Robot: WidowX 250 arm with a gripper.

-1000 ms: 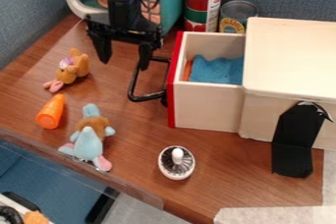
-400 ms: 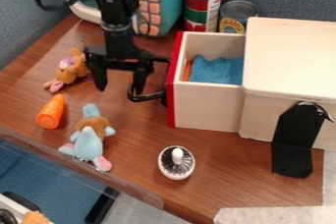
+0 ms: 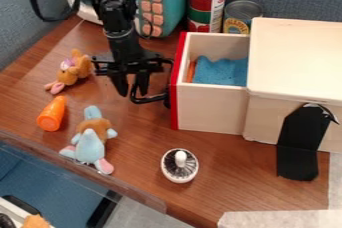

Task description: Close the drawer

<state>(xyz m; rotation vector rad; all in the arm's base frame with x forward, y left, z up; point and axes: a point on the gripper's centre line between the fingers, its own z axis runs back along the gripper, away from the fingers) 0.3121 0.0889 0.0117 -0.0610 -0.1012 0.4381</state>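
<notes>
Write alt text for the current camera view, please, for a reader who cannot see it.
A black robot gripper hangs, fingers apart, at the handle of an open, red-fronted drawer that holds a blue item. Two plush toys and an orange toy lie to the left; two cans stand behind.

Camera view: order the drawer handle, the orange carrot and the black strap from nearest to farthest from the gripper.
1. Drawer handle, right beside the gripper.
2. Orange carrot, toward the left edge.
3. Black strap, lower right, by the box.
</notes>
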